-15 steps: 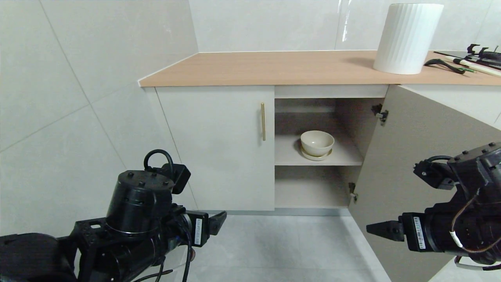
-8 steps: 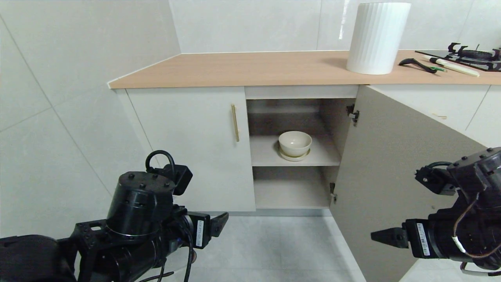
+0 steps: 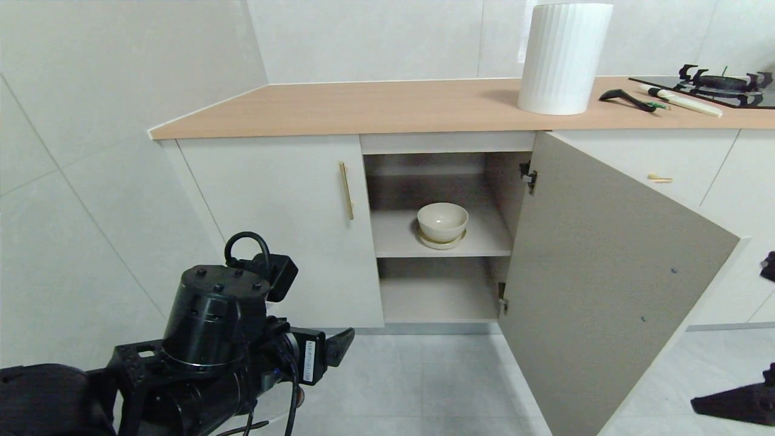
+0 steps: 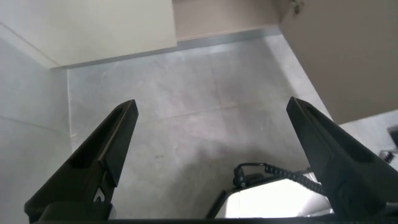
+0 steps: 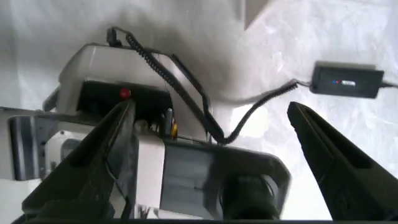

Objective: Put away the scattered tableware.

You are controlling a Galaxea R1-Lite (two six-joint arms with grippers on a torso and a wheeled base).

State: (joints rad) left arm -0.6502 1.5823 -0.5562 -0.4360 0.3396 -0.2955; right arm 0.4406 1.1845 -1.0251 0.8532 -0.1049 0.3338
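Head cam has panned to the robot's right since 1 s ago: the cabinet slides left in frame and more of the table end by the hob comes in. That is cam motion, not the things moving. Right arm is now at the frame's lower-right corner. Left arm sits as before.

Bowl (image 3: 442, 221) upright on a plate (image 3: 441, 244), on mid shelf (image 3: 393, 233) of cabinet (image 3: 272, 230). Door (image 3: 605, 272) swung wide open on the robot's right. Both look put away already. Loose on the table (image 3: 363, 109): black utensil (image 3: 620, 97) and pale stick-like utensil (image 3: 684, 102), just beside each other, between white ribbed canister (image 3: 563, 57) and hob (image 3: 720, 82).

Left end effector (image 4: 211, 107): fingers spread wide, nothing held, over the floor (image 4: 186, 81) in front of the cabinet. Right end effector (image 5: 211, 107): also wide open, empty.

Step, as I read it: bring the right gripper round to the outer side of the open door next, to push it shut. To do it well:
- Keep both arms tucked clear of the door edge while turning.
- Close the door fully, since the bowl and plate are already in.

Hard to tell: what the two utensils are, too small. Hob is cut off at frame edge, canister top too. Back of lower shelf is in shadow.
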